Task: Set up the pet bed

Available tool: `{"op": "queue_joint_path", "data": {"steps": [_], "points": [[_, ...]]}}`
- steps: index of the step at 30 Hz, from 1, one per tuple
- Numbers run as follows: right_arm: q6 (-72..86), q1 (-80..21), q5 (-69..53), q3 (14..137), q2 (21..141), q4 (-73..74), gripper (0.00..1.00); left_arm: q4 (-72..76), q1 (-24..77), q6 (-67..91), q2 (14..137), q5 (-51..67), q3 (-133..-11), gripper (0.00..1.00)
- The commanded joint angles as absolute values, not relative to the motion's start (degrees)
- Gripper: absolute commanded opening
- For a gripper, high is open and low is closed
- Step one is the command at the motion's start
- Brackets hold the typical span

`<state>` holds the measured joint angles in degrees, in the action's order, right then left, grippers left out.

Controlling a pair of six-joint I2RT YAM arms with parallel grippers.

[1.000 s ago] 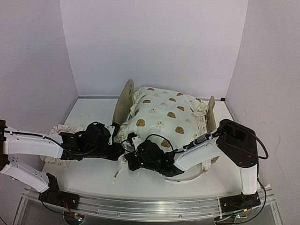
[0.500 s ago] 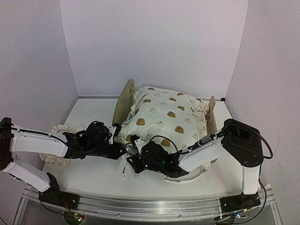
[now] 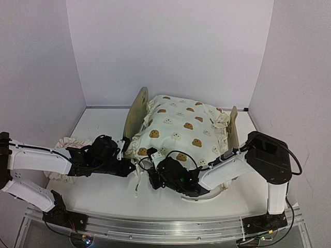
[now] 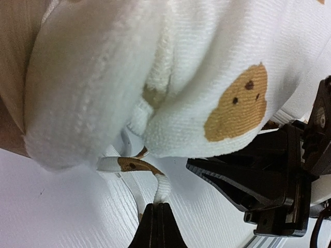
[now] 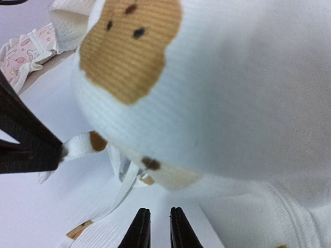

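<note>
White table (image 3: pixel 103 199) lay under two arms reaching in from the near edge, their claws meeting low at the front left corner of the bed. The left claw (image 4: pixel 158 228) was pinched shut on the end of a white tie (image 4: pixel 161 188), a strap with a brown patch that hung from the corner of the quilt (image 3: pixel 181 121) and trailed onto the tabletop. Just beside it, the right claw (image 5: pixel 155 230) pointed at the same corner with its black fingers (image 5: pixel 139 227) parallel and a narrow gap between them, slightly open, with nothing in the gap. Loose loops of tie lay on the table ahead of the right claw.

Behind the claws, the cream quilt with its brown and white bear faces bulged over the pet bed (image 3: pixel 133 123) and hung down past the near side rail. The bed sat at the middle of the table, running left to right. Its rounded plywood headboard (image 3: pixel 138 101) stood upright at the left end, and the low footboard (image 3: pixel 233 124) stood at the right, both rising clear of the quilt. The right arm's forearm lay across the bed's near side.

A pinkish ruffled pillow (image 3: pixel 62 143) rested on the table to the left, partly under the left arm and well apart from the bed.
</note>
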<state>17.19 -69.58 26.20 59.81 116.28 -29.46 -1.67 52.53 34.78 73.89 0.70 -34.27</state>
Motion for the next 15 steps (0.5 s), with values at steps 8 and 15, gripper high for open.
{"op": "queue_joint_path", "data": {"steps": [8,15], "points": [[1.39,-69.87,36.50,68.51,126.73,-36.01,0.11,-4.74,51.77,36.45,71.58,-3.66,-33.68,0.00],[-6.03,-69.86,40.23,71.00,131.99,-43.18,0.08,-5.59,51.77,36.51,70.63,-3.96,-33.49,0.00]]}}
